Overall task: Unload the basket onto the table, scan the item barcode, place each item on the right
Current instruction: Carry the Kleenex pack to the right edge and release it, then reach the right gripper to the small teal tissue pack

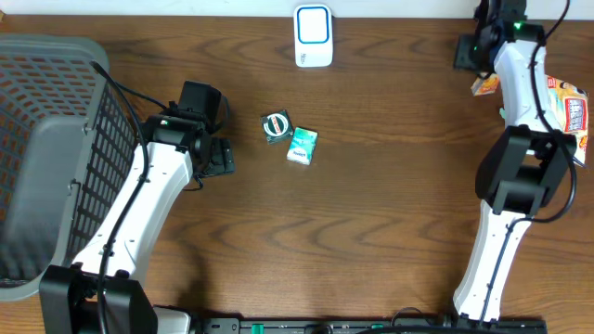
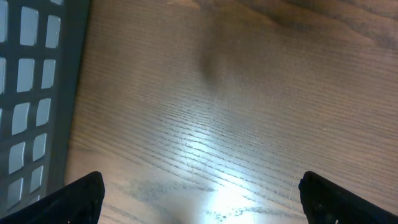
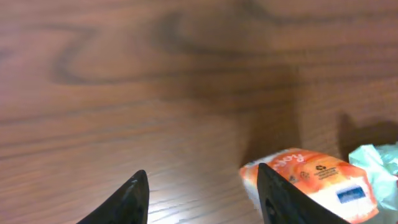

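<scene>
I find the right gripper [image 3: 200, 175] open over bare worktop [image 3: 186, 93], the orange packet [image 3: 317, 180] just outside one finger; closing here risks grasping nothing or shoving it aside.

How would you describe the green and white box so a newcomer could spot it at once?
On the table, look near the middle, in front of the white and blue device at the far edge. Of two items there, the box is the pale green rectangle, not the dark tin with a round face.

Left claw [image 2: 200, 190] gapes wide; right claw [image 3: 202, 186] stands partly open.
</scene>
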`<action>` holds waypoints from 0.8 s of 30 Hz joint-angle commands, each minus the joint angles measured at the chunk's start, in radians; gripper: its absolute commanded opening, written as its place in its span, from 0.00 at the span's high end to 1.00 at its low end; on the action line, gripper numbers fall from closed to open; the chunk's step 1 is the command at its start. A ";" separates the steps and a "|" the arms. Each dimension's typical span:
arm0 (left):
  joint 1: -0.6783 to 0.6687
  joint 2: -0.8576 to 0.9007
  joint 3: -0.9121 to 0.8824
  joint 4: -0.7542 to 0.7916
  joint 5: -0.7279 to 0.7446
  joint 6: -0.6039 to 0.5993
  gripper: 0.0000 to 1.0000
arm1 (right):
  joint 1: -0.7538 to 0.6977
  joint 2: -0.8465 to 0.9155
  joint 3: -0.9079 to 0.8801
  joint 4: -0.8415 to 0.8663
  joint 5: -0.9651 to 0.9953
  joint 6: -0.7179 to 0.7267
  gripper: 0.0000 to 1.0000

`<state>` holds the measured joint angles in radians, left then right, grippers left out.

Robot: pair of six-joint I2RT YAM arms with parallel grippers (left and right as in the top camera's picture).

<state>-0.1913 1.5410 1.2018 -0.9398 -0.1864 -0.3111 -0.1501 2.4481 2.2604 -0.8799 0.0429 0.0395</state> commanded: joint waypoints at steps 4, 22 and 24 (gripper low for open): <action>0.005 -0.013 0.004 -0.005 -0.009 -0.005 0.03 | -0.033 0.004 0.000 -0.027 0.177 -0.010 0.50; 0.005 -0.013 0.004 -0.005 -0.009 -0.005 0.03 | 0.015 -0.110 0.004 -0.224 -0.450 -0.010 0.38; 0.005 -0.013 0.004 -0.005 -0.009 -0.005 0.02 | 0.029 -0.110 0.003 -0.246 -0.668 -0.011 0.35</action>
<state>-0.1913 1.5410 1.2018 -0.9398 -0.1864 -0.3111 -0.1593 2.3989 2.2551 -1.1057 -0.1555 0.0372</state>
